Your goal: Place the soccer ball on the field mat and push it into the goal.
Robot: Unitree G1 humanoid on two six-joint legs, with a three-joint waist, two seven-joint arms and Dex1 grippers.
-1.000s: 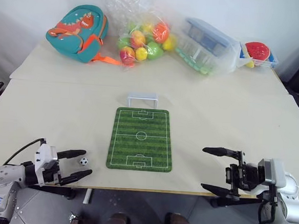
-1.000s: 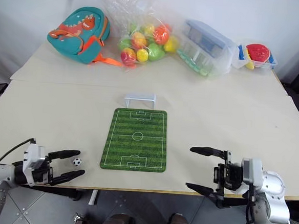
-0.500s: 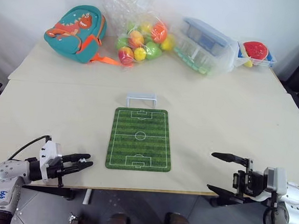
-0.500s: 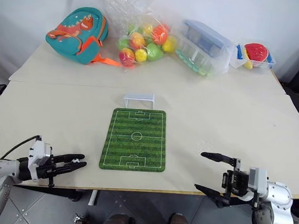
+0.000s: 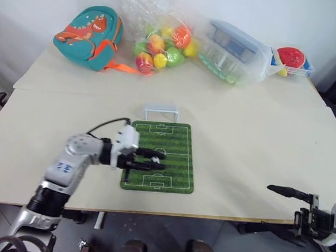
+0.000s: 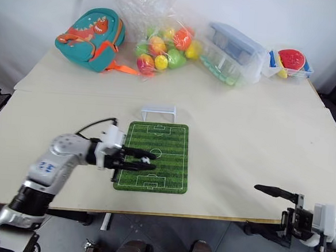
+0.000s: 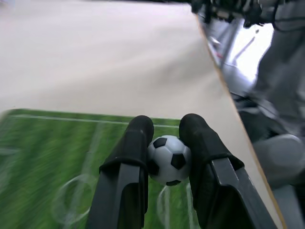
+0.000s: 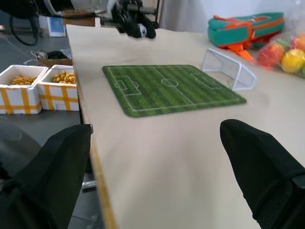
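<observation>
I have the tiny white soccer ball with black patches (image 7: 167, 159) pinched between the two black fingers of my left claw (image 5: 153, 160), the fingers drawn in to just the ball's width, one pad on each side of it. That claw reaches in from the left long edge of the flat green field mat (image 5: 175, 139) with its striped grass print and white pitch lines, and it holds the ball over the mat's near half, between the centre circle and the near penalty box. Whether the ball already touches the mat I cannot tell.

My right claw (image 5: 286, 210) hangs off the near edge of the pale tabletop (image 5: 259, 138), towards its right corner, with its fingers spread wide and nothing between them.

The small white goal frame (image 5: 161, 110) with its crossbar, two posts and net stands just beyond the mat's far short edge, mouth facing down the pitch.

As I judge it, the pick-up is done and the placing is under way. Left to do: set the ball down on the grass print, let go without flicking it aside, then push it along the mat's length past the centre circle and into the goal. A ball this small and round will likely roll at the lightest touch.
</observation>
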